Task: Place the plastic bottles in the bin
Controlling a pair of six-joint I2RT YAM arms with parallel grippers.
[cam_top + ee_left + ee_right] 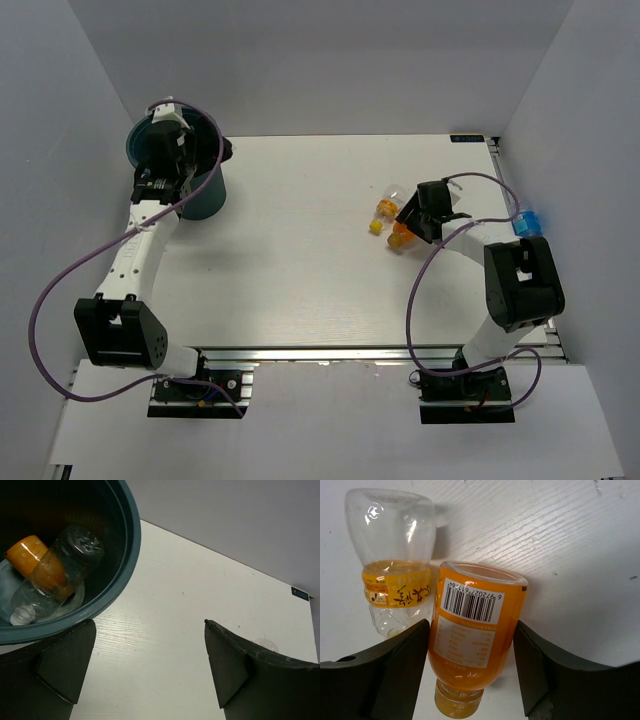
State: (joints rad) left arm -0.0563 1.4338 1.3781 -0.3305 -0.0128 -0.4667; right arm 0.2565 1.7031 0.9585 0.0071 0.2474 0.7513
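Where the orange bottle (475, 645) lies on its side on the white table (580, 555), cap toward the wrist, we see a black finger close on either side of it. The right gripper (471, 625) is partly open around this bottle, and we cannot tell whether its pads actually press it. Just beside it lies a yellow-banded clear bottle (395, 555). A blue-labelled bottle (527, 222) sits near the table's right edge, by the right arm's elbow. Well apart, at the back left corner, stands the teal bin (127, 555), where a colourless bottle (80, 550) lies against an orange object (27, 552). Over its rim hangs the left gripper (150, 630), jaws spread wide, holding nothing.
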